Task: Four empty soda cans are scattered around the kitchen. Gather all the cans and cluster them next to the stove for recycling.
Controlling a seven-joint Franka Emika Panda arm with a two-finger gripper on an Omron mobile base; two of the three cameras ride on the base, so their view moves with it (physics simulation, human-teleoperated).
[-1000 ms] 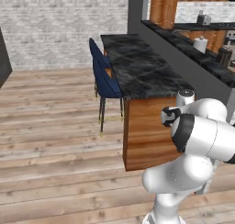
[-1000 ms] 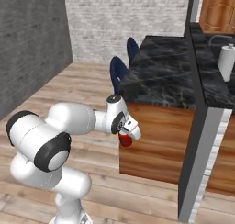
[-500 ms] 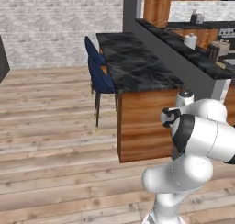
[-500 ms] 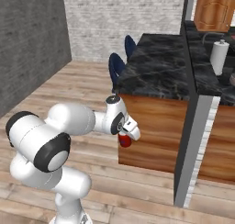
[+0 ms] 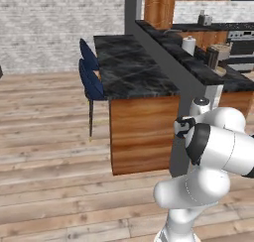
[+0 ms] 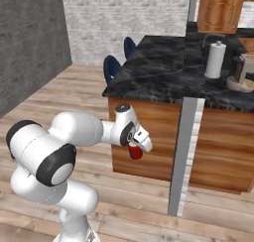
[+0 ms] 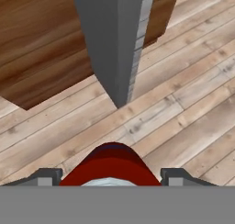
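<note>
1. Gripper (image 6: 135, 148) in the right base view is closed around a red soda can (image 6: 134, 152), which hangs under the hand, out in front of the wooden island front (image 6: 149, 137) and above the plank floor.
2. Left base view: arm folded up low right, and the stove (image 5: 241, 46) sits far back on the right, past the grey pillar (image 5: 184, 132) (so the can lies well away from where it belongs, behind the island).
3. Hand view: can (image 7: 110, 165) sits between the finger tips, long axis running along the gripper, pillar (image 7: 115, 44) straight ahead. No stove here though.
</note>
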